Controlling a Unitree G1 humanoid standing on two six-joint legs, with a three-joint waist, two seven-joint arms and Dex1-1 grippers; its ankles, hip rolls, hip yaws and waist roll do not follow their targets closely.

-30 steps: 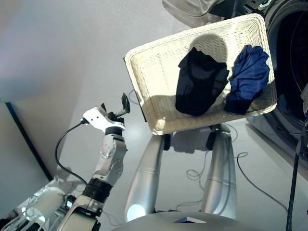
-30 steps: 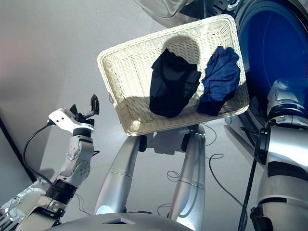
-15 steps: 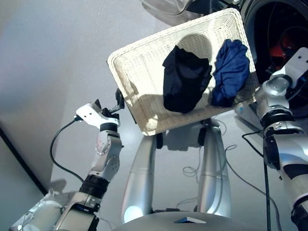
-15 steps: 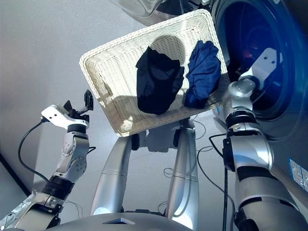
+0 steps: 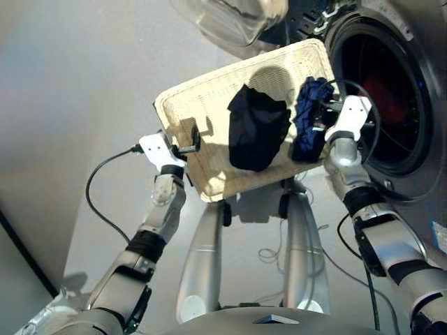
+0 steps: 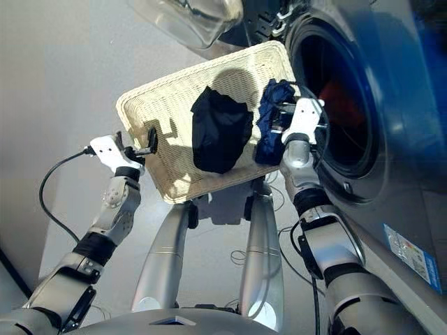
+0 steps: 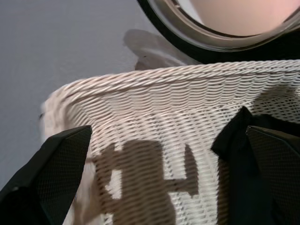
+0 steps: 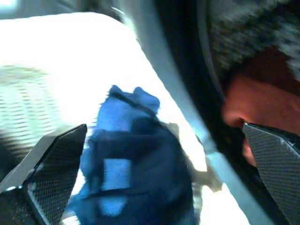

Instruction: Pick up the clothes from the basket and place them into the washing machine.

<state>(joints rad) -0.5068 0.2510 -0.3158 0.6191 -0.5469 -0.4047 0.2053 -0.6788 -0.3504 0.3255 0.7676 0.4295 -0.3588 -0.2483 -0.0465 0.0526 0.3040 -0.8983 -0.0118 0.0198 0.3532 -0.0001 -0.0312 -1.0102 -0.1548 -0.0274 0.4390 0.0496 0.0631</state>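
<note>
Remaining clothes: a black garment (image 5: 257,136) and a navy garment (image 5: 308,127) lay side by side in the basket (image 5: 183,102), the navy one nearer the washing machine (image 5: 413,139).
Finished: something coral-red (image 5: 386,98) showed inside the open drum, one garment apparently loaded.
Right gripper (image 8: 150,183): hovered over the navy garment, fingers spread, holding nothing.
Left gripper (image 7: 164,159): spread open too, empty, over the basket's far side beside the black garment.
Progress: by my judgement about a third done, two garments to go.
Door (image 5: 234,21): swung open above the basket.
</note>
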